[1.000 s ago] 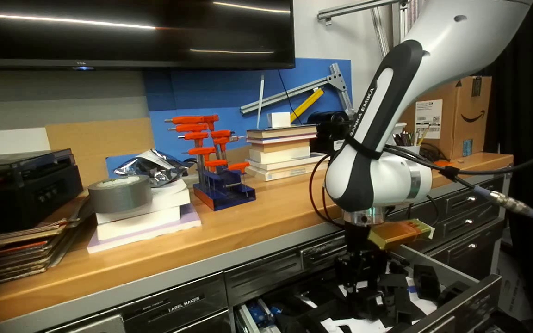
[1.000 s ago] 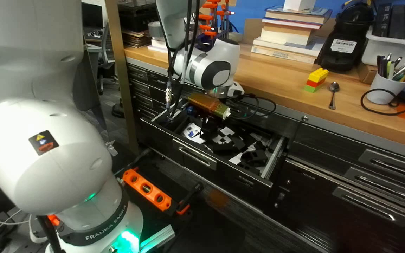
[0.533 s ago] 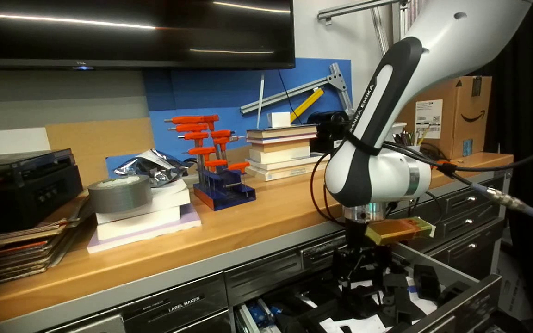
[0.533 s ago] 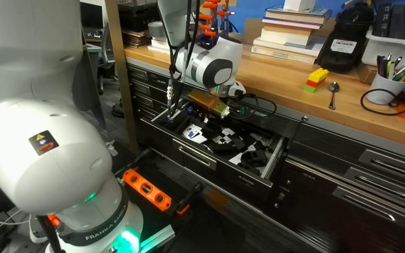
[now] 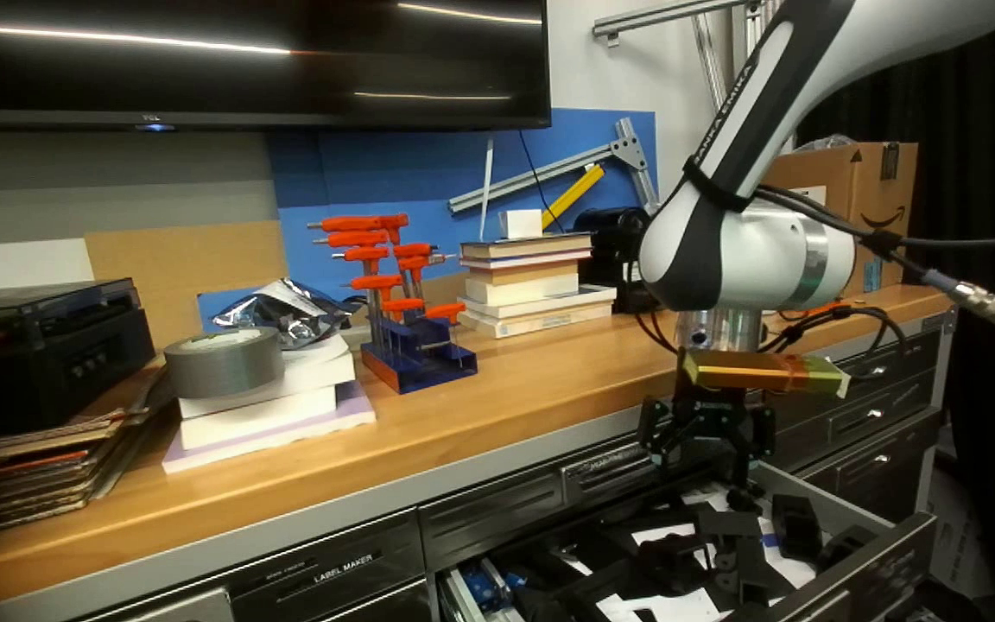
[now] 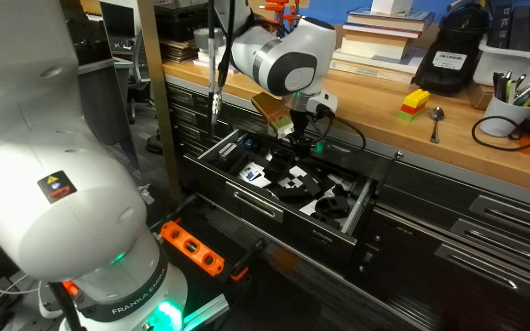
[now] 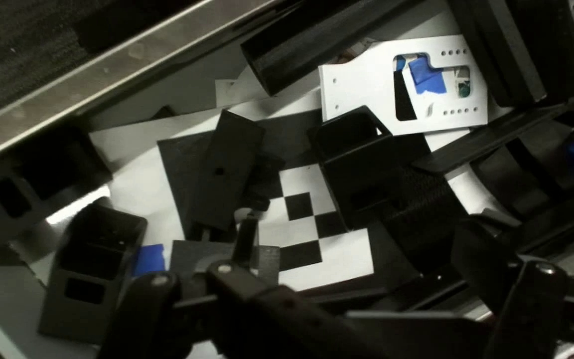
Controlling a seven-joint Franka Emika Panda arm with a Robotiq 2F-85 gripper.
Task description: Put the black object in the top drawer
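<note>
In an exterior view, on the near side, the wide, shallow, dark grey metal top drawer [image 6: 299,225] stands pulled out, with a silver handle bar [image 6: 255,205] on its front. Inside lies a jumble of angular black parts [image 6: 292,195] on and around a black-and-white checkered sheet [image 6: 297,171]. The small roundish black object is, I'd guess, somewhere among them; I can't single it out there or in the wrist view. Farther back, over the drawer's far part, hangs the black two-fingered gripper [image 5: 701,469], its fingers apart and nothing that I can make out held between them. Beyond it the long wooden bench [image 6: 371,110] carries a tall stack of pale-edged books [image 6: 371,48], well apart from the drawer.

From where I stand I'd say the putting-in is done, and getting clear is the step in hand. The next move, I judge, calls for a gentle, straight rise with fingers wide, so that no loose part snags, and then a swing away that doesn't knock the bench's edge.
</note>
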